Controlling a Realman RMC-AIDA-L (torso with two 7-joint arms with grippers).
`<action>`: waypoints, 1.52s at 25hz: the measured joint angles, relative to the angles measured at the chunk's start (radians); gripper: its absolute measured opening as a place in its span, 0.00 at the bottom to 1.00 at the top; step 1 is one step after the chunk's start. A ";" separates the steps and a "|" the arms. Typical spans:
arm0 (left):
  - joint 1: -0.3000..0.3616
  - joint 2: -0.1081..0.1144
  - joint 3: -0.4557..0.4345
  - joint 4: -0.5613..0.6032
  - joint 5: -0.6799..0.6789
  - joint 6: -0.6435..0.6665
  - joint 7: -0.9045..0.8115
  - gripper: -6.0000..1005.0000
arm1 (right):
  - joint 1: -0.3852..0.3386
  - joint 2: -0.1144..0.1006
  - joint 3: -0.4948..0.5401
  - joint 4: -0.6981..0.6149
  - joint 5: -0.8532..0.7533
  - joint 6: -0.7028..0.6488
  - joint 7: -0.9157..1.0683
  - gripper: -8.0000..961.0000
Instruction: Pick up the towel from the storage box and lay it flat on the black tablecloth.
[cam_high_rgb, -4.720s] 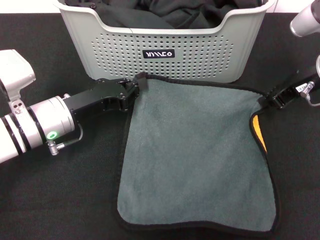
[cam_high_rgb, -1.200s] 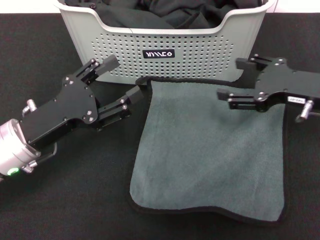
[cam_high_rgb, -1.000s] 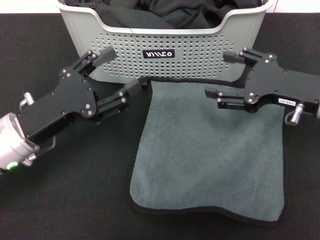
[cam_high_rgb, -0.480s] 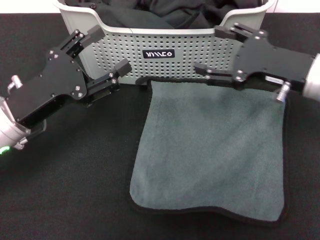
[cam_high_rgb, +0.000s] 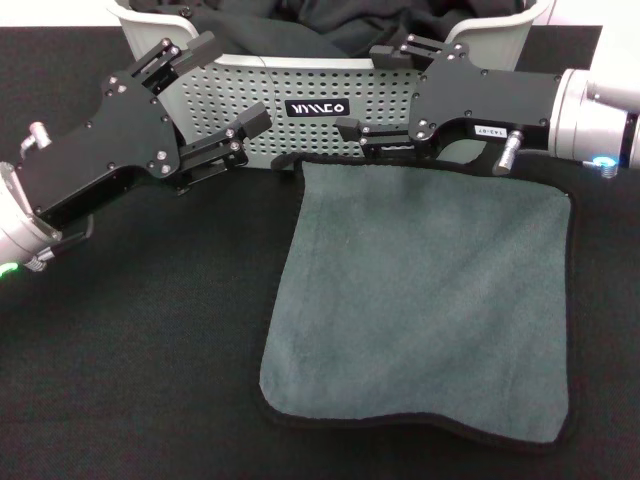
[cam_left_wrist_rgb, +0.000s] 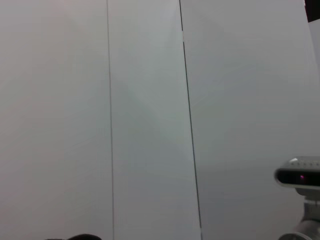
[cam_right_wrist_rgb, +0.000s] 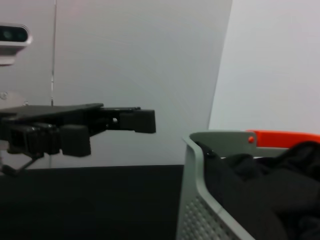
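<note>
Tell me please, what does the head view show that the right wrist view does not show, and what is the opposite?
Only the head view shows the towel lying flat, grey-green face up, on the black tablecloth, the right gripper with open jaws in front of the storage box, and the box's black label.

Only the right wrist view shows a white wall and an orange strip at the box's rim.

Both show the box with dark cloths inside, the tablecloth, and the left gripper, open and holding nothing.

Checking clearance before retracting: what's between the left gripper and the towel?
Head view: the box's front wall and bare black tablecloth show between the open left gripper and the towel.
</note>
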 joint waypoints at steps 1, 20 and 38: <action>-0.002 0.004 0.001 0.000 0.005 0.000 -0.007 0.88 | 0.003 -0.002 0.003 -0.004 -0.009 0.010 0.018 0.91; -0.010 0.039 0.007 0.113 0.179 0.069 -0.190 0.88 | -0.010 -0.030 0.334 -0.011 -0.182 0.573 0.161 0.91; -0.009 0.029 0.000 0.108 0.189 0.111 -0.185 0.88 | -0.043 -0.032 0.339 0.001 -0.218 0.570 0.062 0.91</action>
